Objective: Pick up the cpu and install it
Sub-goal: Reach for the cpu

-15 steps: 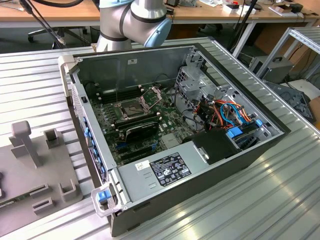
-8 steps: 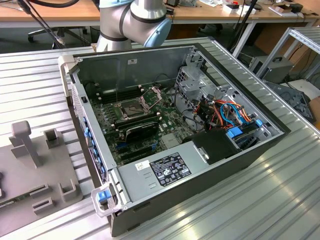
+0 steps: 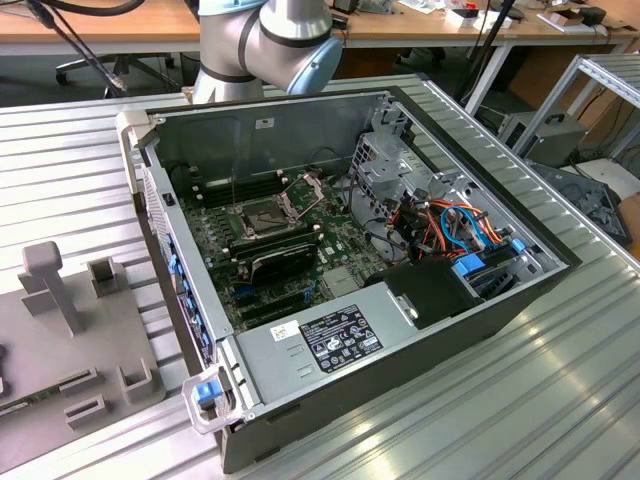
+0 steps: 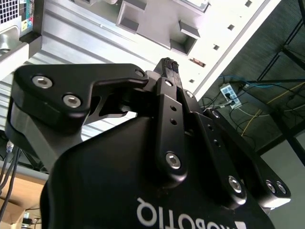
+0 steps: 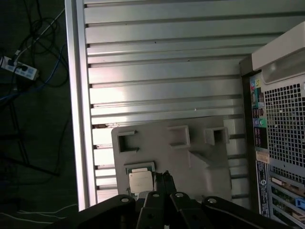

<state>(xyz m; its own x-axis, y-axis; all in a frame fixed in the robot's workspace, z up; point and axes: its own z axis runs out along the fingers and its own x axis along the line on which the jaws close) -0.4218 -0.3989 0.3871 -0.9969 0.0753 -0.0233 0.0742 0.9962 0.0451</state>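
In the first wrist view the cpu point(image 5: 141, 181), a small silver-grey square chip, lies flat in a square recess of the grey fixture plate point(image 5: 190, 157). My gripper point(image 5: 165, 177) hangs well above the plate, its fingertips just beside the chip in the picture. The two black fingers point(image 4: 167, 67) meet at the tips, shut with nothing between them. In the exterior view the open computer case point(image 3: 480, 330) shows the motherboard's cpu socket point(image 3: 262, 213), with its metal frame point(image 3: 303, 188) hinged up.
The fixture plate point(image 3: 60, 340) sits on the slatted aluminium table point(image 3: 500, 420) at the exterior view's left, beside the case. It carries raised blocks and slots. Memory sticks, cables and a power supply point(image 3: 330, 340) crowd the case. The table edge point(image 5: 76, 95) drops to a floor with cables.
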